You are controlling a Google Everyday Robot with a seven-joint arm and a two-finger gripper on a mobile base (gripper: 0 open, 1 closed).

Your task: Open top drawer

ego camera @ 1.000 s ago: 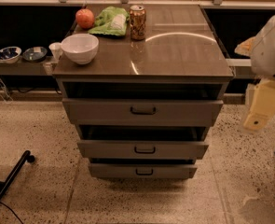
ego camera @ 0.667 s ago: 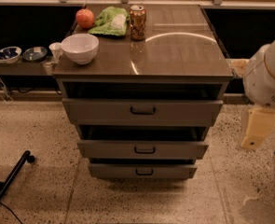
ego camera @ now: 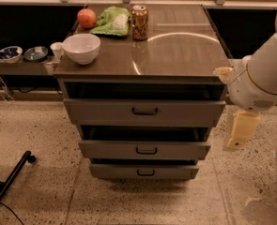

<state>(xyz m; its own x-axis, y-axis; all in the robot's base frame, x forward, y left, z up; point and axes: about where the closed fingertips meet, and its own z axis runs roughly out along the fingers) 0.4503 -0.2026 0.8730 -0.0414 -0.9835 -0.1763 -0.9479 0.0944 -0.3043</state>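
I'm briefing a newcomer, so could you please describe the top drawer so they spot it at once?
Find the grey cabinet with a white bowl and a can on it; the gripper hangs beside it at the right of the view. The top drawer is the uppermost of three handled fronts stacked below. It is the widest and tallest of them.

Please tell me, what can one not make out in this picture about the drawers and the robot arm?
Camera view:
- Inside of the top drawer: dark, hidden under the overhang of the countertop.
- Arm above the gripper, which hangs right of the top drawer: cut off by the right edge.
- Label on the can: too small to read.
- Black stand: cut off by the left edge.
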